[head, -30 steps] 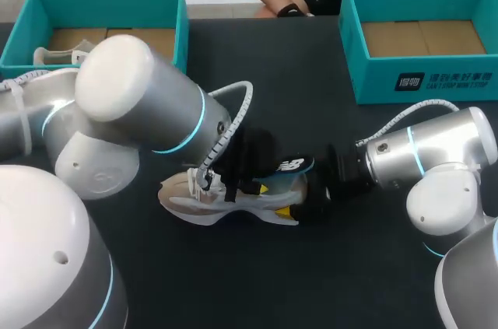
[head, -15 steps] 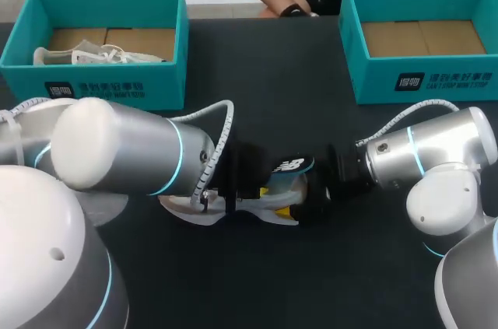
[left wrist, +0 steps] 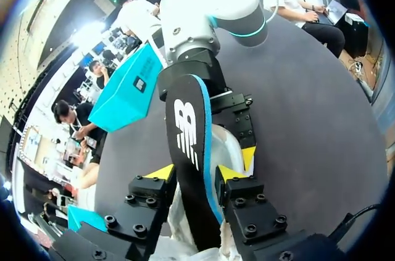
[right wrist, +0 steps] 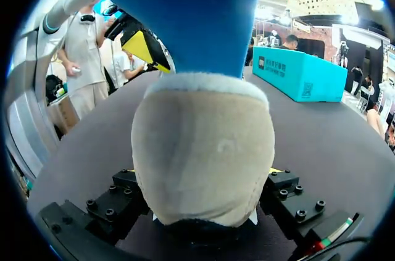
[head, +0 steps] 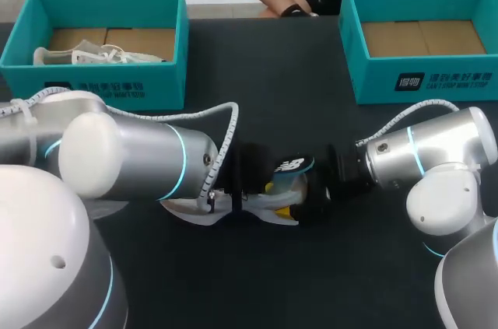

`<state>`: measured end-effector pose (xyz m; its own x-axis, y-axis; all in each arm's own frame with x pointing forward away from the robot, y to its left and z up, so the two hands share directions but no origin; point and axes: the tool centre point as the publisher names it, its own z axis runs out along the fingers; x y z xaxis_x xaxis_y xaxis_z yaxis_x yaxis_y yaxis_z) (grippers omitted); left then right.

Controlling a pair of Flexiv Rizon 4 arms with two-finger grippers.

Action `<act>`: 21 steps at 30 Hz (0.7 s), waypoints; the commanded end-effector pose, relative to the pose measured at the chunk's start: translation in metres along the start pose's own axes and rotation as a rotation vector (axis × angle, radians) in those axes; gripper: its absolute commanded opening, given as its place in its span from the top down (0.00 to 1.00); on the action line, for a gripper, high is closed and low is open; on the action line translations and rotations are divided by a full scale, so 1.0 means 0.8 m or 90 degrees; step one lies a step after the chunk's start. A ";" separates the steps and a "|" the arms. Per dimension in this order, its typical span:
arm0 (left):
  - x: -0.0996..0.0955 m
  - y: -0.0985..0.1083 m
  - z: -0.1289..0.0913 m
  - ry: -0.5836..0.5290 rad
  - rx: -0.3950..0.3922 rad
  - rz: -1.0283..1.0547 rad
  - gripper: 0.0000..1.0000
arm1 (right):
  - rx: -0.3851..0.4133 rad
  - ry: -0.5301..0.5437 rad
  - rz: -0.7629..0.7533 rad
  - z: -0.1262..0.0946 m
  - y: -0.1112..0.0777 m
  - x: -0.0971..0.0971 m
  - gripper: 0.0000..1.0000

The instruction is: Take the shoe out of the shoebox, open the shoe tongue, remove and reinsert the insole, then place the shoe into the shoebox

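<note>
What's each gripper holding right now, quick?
Left gripper: shut on the insole, a finger on either side.
Right gripper: shut on the shoe, at its heel.

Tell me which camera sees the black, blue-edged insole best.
Left wrist view: the black, blue-edged insole shows nearly full length between yellow-tipped fingers. Head view catches a small piece; right wrist view only its blue side.

**Print on the insole and the boxes**

A white two-letter logo stands on the dark insole. The left shoebox, at 10 o'clock on the worktop, bears a dark label with white characters on its near wall. The right shoebox, at 2 o'clock, bears a like one; both too small to make out
</note>
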<state>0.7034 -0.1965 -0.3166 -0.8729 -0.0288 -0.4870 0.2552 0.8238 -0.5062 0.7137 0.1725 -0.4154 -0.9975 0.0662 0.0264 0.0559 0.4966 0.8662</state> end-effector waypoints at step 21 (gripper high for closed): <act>-0.011 -0.045 -0.030 0.112 0.038 0.066 1.00 | 0.004 -0.001 0.000 0.006 -0.001 -0.001 1.00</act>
<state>0.6882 -0.2203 -0.2908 -0.8784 0.1057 -0.4661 0.3611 0.7856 -0.5024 0.7137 0.1725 -0.4154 -0.9975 0.0662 0.0264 0.0559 0.4967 0.8661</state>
